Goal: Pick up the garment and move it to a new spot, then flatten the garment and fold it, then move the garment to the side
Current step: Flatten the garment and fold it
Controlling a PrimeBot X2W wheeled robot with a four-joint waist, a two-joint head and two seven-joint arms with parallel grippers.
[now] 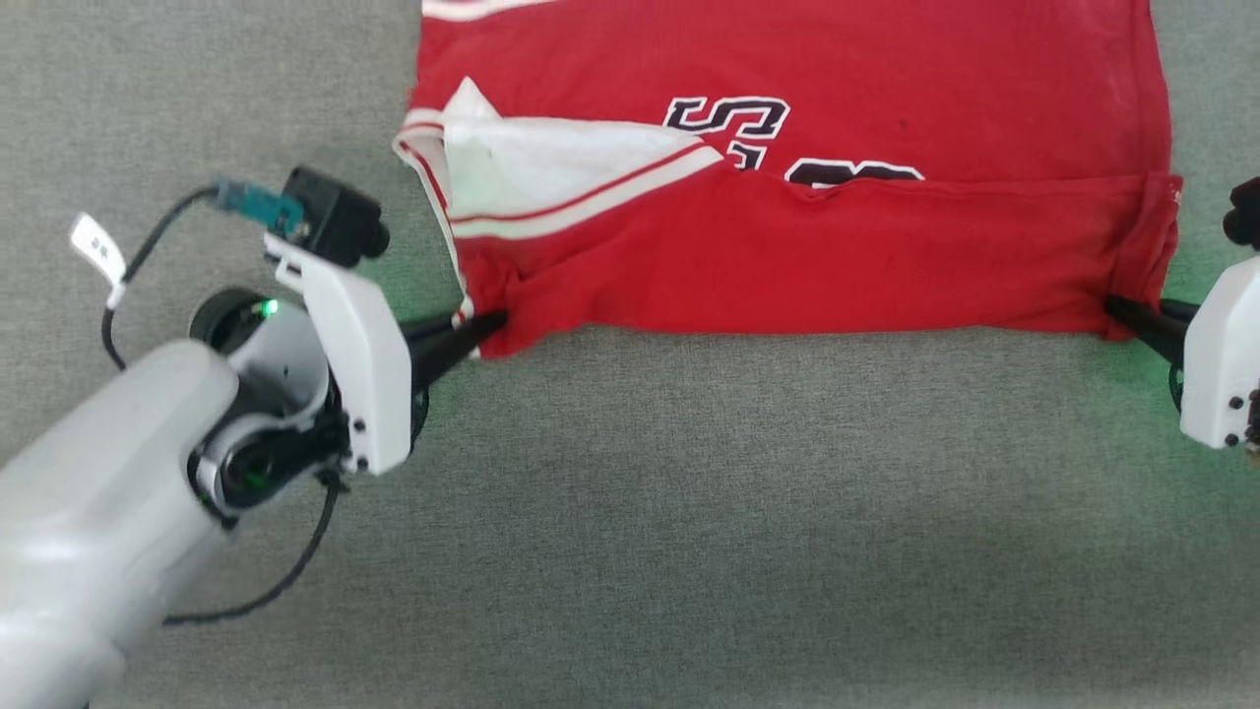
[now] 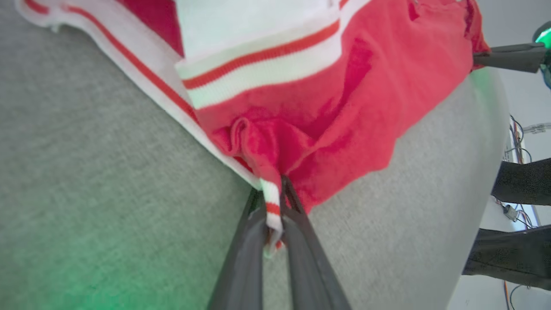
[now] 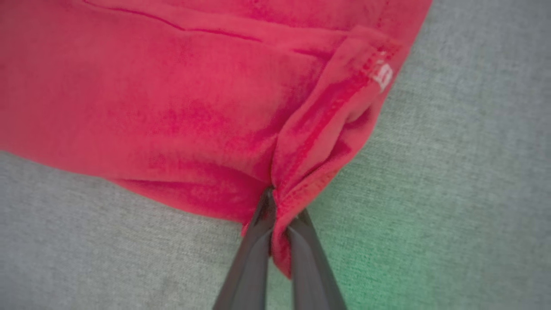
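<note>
The red garment (image 1: 787,197) lies spread on the grey fabric surface, its near strip folded over and a white sleeve end with red stripes lying on its left part. My left gripper (image 1: 492,323) is shut on the garment's near left corner; in the left wrist view the striped band (image 2: 272,206) is pinched between the dark fingers (image 2: 249,241). At the near right corner my right gripper (image 1: 1117,307) is shut on the red hem (image 3: 280,215), which bunches up between its fingers (image 3: 254,249).
Grey cloth-covered table (image 1: 630,512) stretches toward me below the garment. In the left wrist view the table's far edge (image 2: 486,181) curves down, with dark equipment and cables (image 2: 521,181) beyond it.
</note>
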